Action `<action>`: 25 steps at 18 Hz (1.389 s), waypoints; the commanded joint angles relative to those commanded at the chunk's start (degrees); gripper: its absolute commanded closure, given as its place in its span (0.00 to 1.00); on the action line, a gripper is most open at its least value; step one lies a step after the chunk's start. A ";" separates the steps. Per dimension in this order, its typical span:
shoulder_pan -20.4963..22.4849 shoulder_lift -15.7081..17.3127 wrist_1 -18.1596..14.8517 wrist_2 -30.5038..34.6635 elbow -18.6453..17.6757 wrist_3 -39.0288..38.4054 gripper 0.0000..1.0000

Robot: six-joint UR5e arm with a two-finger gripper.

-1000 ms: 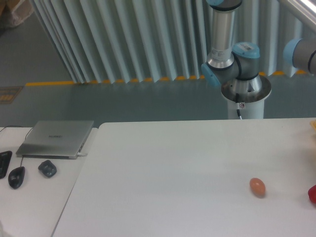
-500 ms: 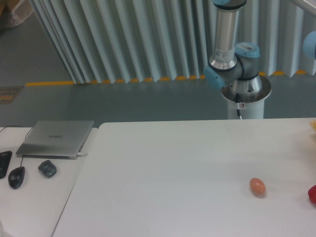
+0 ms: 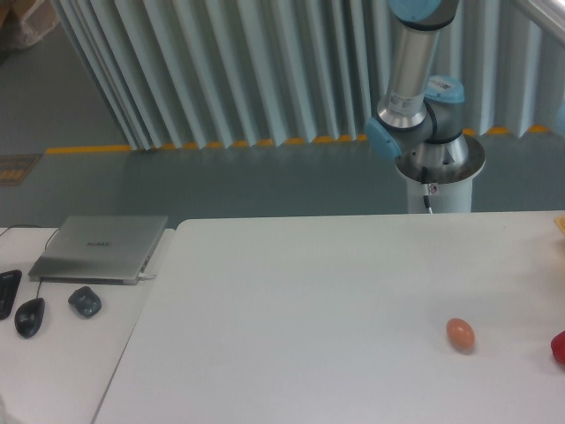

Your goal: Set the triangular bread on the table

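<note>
Camera view. The triangular bread [image 3: 561, 224] showed only as a pale yellow sliver at the right border, resting on the white surface [image 3: 309, 300]; its shape could not be told. An orange-brown egg [image 3: 460, 335] lay nearer the front, left of a red item [image 3: 558, 347] cut by the border. The arm [image 3: 415, 97] rose behind the surface; its pincer lay outside the view, so its state and relation to the bread could not be told.
</note>
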 joint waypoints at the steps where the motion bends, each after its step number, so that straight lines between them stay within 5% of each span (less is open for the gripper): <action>1: 0.00 -0.44 0.09 -0.01 0.26 0.00 0.00; 12: 1.41 -1.85 0.44 0.25 0.79 -0.09 0.01; 14: 1.50 -1.85 0.44 0.17 0.79 -0.26 0.20; 18: 1.76 -2.11 0.53 0.17 1.23 -0.44 0.29; 25: 1.76 -2.11 -0.44 0.78 3.25 -3.08 0.65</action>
